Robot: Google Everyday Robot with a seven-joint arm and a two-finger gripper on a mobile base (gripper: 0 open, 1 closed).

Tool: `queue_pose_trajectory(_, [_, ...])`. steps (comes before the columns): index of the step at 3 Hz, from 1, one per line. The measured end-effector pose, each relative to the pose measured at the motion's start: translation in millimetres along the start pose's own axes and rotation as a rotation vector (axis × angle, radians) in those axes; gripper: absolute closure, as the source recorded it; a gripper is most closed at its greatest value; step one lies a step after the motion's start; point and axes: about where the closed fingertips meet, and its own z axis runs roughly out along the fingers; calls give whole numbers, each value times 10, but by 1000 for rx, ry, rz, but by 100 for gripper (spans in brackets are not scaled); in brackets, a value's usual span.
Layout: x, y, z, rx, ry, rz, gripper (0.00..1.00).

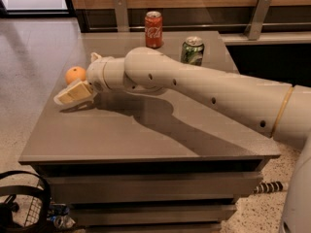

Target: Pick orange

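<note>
The orange (75,74) is a small round fruit resting near the left edge of the grey table (146,140). My gripper (69,93) is at the end of the white arm that reaches across the table from the right. It hangs low over the table, its open fingers in front of and behind the orange, close to it or touching it. The wrist hides part of the orange's right side.
A red cola can (153,29) stands at the back middle of the table. A green can (192,51) stands to its right, just behind my arm. A wooden wall with metal brackets runs behind the table. A black wire basket (22,203) sits on the floor at lower left.
</note>
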Motion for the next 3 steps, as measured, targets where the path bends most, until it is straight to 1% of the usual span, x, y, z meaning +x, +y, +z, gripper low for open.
queue_pose_trajectory(1, [51, -7, 111, -17, -15, 15, 15])
queue_pose_trajectory(3, [42, 27, 133, -22, -14, 13, 61])
